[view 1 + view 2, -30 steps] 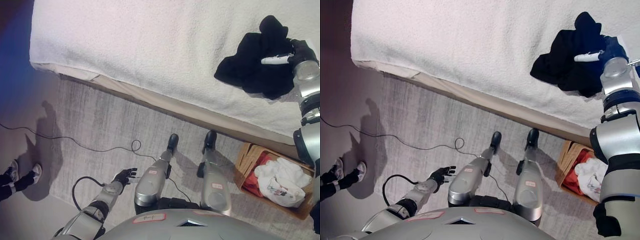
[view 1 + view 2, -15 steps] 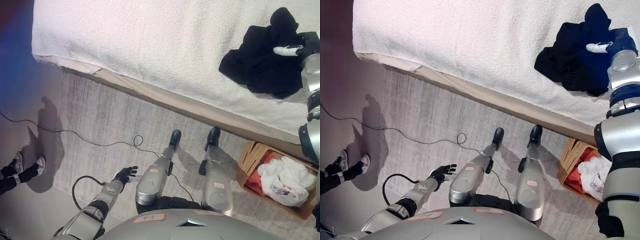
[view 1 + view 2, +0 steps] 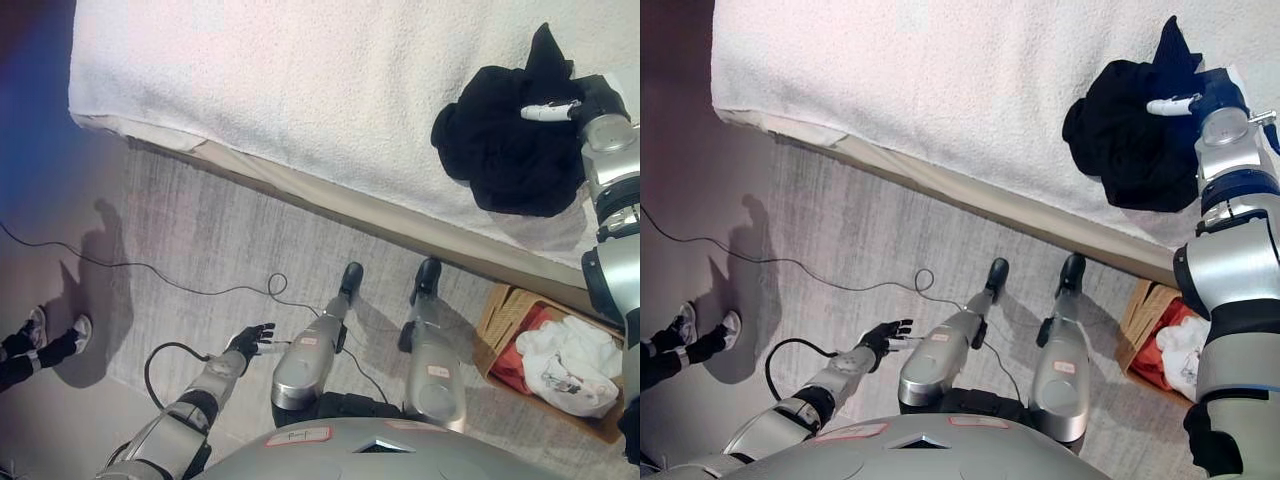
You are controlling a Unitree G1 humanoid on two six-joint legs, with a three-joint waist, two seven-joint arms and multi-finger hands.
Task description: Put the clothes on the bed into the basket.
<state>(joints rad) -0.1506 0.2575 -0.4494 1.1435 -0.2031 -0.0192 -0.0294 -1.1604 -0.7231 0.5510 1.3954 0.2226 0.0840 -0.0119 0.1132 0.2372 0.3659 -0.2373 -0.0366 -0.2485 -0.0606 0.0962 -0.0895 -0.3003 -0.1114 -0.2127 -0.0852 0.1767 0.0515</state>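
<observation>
A black garment (image 3: pixel 505 150) lies bunched on the white bed (image 3: pixel 300 80), near its right front edge. My right hand (image 3: pixel 590 100) rests on the garment's far right side, its dark fingers curled into the cloth and one white-tipped finger (image 3: pixel 545 111) lying across the top. A woven basket (image 3: pixel 497 305) stands on the floor below the bed's edge at the lower right; white and red clothes (image 3: pixel 560 360) fill it. My left hand (image 3: pixel 250 340) hangs low over the carpet at the lower left, fingers spread and holding nothing.
The bed's front edge (image 3: pixel 330 205) runs diagonally across the view, with grey carpet (image 3: pixel 200 240) below it. A thin cable (image 3: pixel 180 290) trails over the carpet. A person's shoes (image 3: pixel 45 340) show at the far left edge.
The view has shifted a little. The black garment has bunched up tighter under my right hand and sits slightly nearer the bed's edge. My left hand has barely moved.
</observation>
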